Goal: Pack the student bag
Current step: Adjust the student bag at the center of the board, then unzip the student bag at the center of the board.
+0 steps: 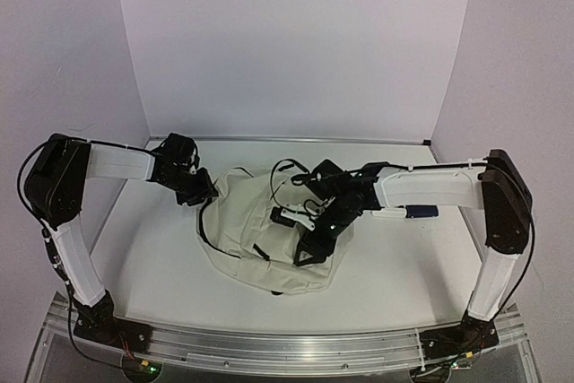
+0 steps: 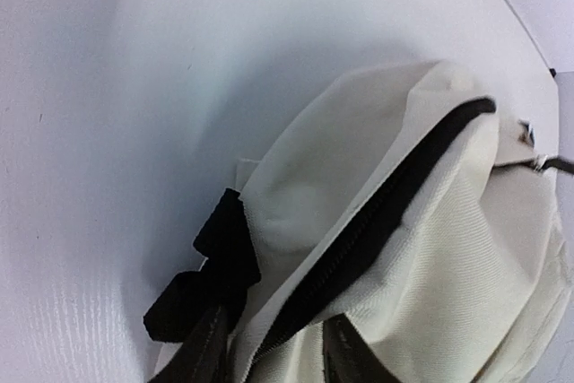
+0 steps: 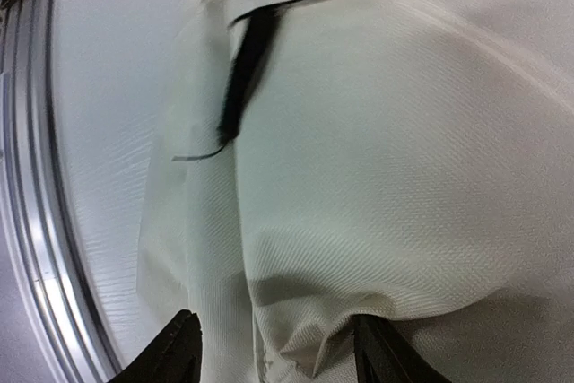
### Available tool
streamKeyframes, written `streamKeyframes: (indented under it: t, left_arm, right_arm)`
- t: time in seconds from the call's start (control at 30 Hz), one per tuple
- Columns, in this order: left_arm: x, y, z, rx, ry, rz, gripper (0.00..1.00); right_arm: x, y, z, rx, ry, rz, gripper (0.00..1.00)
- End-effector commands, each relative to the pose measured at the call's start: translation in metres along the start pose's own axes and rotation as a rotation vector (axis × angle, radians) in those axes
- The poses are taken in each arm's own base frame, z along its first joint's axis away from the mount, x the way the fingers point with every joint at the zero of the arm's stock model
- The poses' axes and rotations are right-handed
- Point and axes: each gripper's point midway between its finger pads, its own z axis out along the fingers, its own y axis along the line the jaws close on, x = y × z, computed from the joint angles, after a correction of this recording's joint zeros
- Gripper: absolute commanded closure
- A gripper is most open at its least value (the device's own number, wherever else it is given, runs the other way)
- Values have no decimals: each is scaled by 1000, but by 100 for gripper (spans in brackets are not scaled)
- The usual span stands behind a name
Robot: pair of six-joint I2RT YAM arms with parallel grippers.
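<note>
The student bag [image 1: 251, 239] lies flat in the middle of the table [image 1: 152, 257], and its 6 o'clock edge points to the arm bases. The cloth is soft, so most risks come from this.

The right gripper [image 3: 278, 338] is over the bag's 3 o'clock side. Its fingers stand apart with a raised fold of cloth between them. I cannot tell if they squeeze the fold or only press beside it. If it lifts from such a loose fold, I think the cloth can slide out, or only the top layer comes up and the bag does not open.

A small blue and white thing [image 1: 420, 212] lies under the right forearm, at 3 o'clock and apart from the bag. It is too small to name. A sweep of this arm can push it away.

The left gripper [image 2: 273, 347] is at the bag's 10 o'clock corner, partly open at the cloth beside the black zipper [image 2: 386, 213]. A black strap [image 2: 220, 257] hangs just beside it and can catch a finger. If the two arms pull unevenly, the whole bag can be dragged.

Count: one bag, two grippers, one small blue and white thing, one zipper line in the left wrist view. The straps I cannot count.
</note>
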Motion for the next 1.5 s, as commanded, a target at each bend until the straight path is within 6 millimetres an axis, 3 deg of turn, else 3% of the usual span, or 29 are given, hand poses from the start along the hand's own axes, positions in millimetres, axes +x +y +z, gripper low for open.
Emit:
streamKeyframes:
  t: [0.0, 0.07, 0.17, 0.3, 0.47, 0.7, 1.13, 1.47]
  left_arm:
    - [-15, -26, -32, 50, -53, 75, 56]
    - [-10, -27, -42, 61, -56, 70, 48]
    - [1, -29, -59, 88, -43, 66, 38]
    - [12, -23, -83, 56, -21, 101, 31]
    - [8, -12, -109, -28, -32, 120, 24]
    - [3, -18, -115, 1, -35, 121, 21]
    - [2, -16, -139, 29, -27, 155, 21]
    - [7, -24, -139, 97, -4, 166, 20]
  right_arm:
    - [-22, 4, -48, 99, -46, -75, 42]
    - [-37, 1, -62, 132, -88, -73, 42]
    - [-50, 3, -65, 144, -112, -72, 42]
    - [-59, 10, -55, 116, -116, -75, 42]
    - [-57, 20, -56, 69, -124, -62, 41]
    - [-45, 17, -54, 90, -94, -80, 38]
    - [-45, 17, -32, 36, -52, -82, 38]
    - [-49, 16, -30, 36, -46, -78, 38]
